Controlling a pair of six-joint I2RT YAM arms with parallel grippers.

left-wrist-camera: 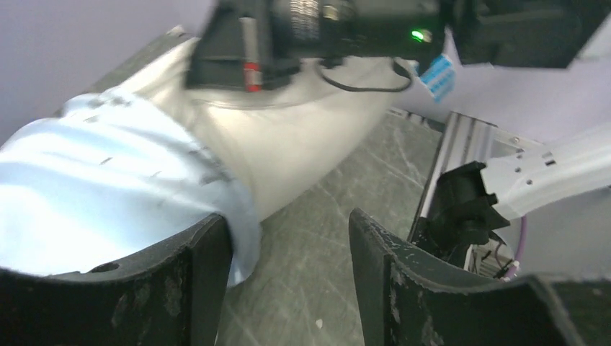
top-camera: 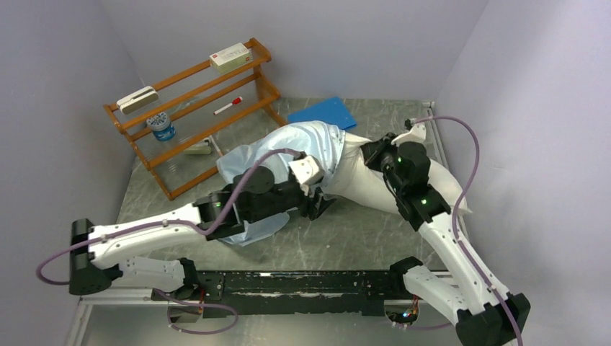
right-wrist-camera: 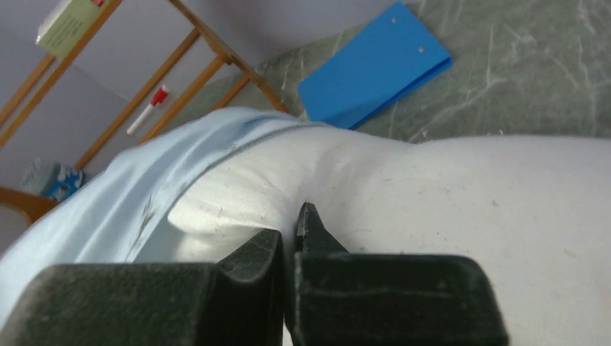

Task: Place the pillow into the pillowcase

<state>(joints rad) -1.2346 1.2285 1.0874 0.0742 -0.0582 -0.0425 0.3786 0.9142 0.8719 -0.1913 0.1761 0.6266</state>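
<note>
The pillow (top-camera: pixel 364 184) lies in the middle of the top view on the grey worktop (top-camera: pixel 360 241), slanting down to the right. Its left part is inside the pillowcase (top-camera: pixel 306 140). Its right part sticks out, white and bare. The left end effector (left-wrist-camera: pixel 288 223) is high above the worktop with its fingers apart, and one finger (left-wrist-camera: pixel 205 274) is just beside the pillowcase edge. The right end effector (right-wrist-camera: pixel 292 227) has its fingers together, tips touching the pillow. I cannot tell if any cloth is caught between them. A blue sheet (top-camera: pixel 324 113) lies behind the pillow, near the top. A wooden rack (top-camera: pixel 189 74) stands in the upper left.
</note>
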